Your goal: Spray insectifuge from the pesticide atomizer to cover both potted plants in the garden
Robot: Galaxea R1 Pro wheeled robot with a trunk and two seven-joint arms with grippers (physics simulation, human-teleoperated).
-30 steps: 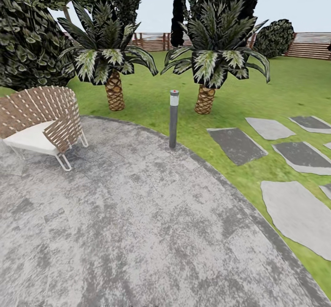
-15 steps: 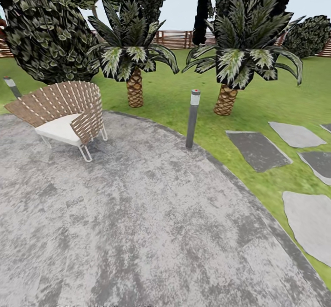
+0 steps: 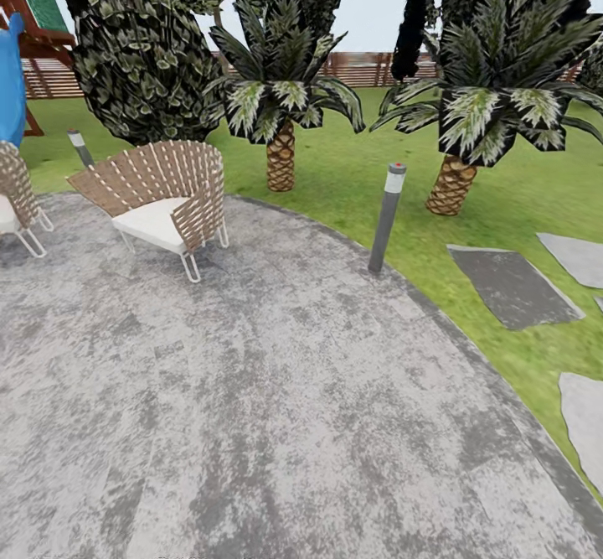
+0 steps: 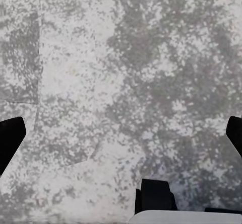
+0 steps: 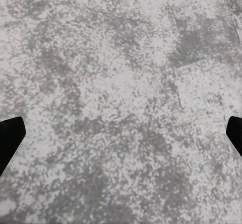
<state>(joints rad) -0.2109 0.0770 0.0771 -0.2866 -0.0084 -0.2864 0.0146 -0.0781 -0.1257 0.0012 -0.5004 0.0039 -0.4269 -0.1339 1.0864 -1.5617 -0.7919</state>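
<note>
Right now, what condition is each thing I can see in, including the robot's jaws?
Woven brown wicker chair with white cushion: upright, seat unoccupied.
Grey bollard lamp beside the patio edge: leaning slightly.
Second grey bollard lamp behind the chair: tilted.
Left gripper: jaws wide open, holding nothing.
Right gripper: jaws wide open, holding nothing.

My fingers (image 4: pixel 10 138) are flat black, with blunt angled tips. On my left wrist a dark rounded block (image 4: pixel 155 196) sits above a pale grey housing edge (image 4: pixel 181 217).

Head view overlooks stone patio (image 3: pixel 276 408), both wrist views face it closely
</note>
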